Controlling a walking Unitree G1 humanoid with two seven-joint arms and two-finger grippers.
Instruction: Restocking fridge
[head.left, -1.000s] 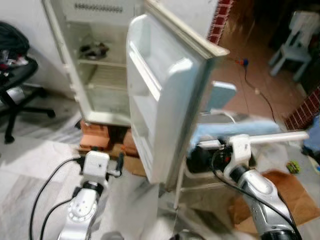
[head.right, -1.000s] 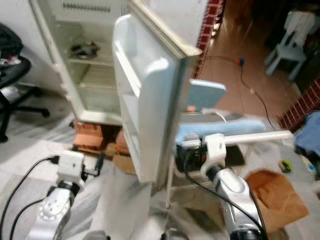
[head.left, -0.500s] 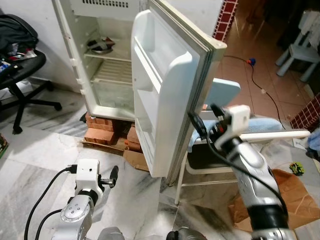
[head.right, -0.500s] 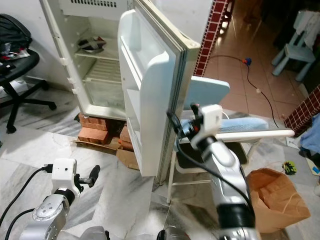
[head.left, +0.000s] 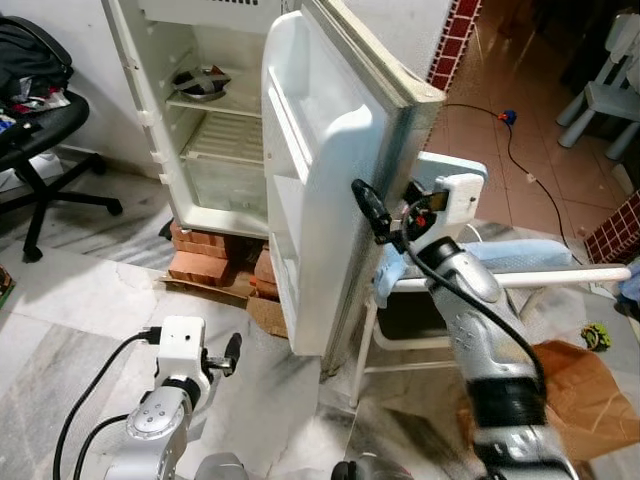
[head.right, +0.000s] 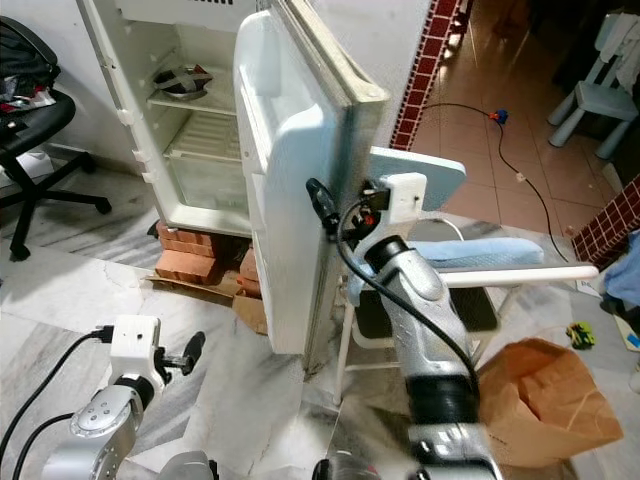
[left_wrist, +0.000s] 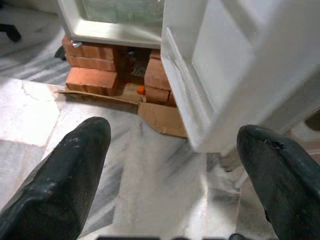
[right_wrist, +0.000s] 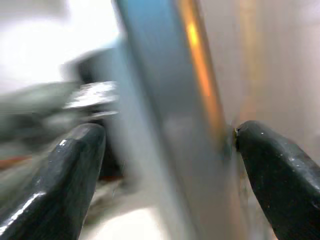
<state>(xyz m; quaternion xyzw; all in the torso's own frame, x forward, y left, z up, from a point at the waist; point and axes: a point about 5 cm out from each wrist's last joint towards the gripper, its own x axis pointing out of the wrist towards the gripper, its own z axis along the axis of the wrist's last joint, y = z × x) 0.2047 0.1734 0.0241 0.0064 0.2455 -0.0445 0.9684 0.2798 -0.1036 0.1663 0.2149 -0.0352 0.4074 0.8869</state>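
Marble floor, grey-veined, running to red tile at rear right. White fridge against the wall, raised on bricks, flattened cardboard beneath. Door swung wide open toward the robot, inner shelves bare. Wire shelves inside; a dark dish on the upper one, contents too small to tell. Office chair at left with clothes piled on it. Folding chair with pale blue back just behind the door, blue cloth on its seat, white bar lying across. Brown paper bag on the floor at right. Cable with blue plug on the tile, small white chair far right.

Right gripper raised at the door's outer edge, about mid-height. Fingers spread wide in the right wrist view, the edge of the door between them; one pad touching or nearly touching the edge, blur too heavy to say which. Not clamped.

Left gripper low, near the floor, left of the door's bottom corner. Fingers wide apart in the left wrist view, nothing between them, pointed at the bricks and the door's lower corner.
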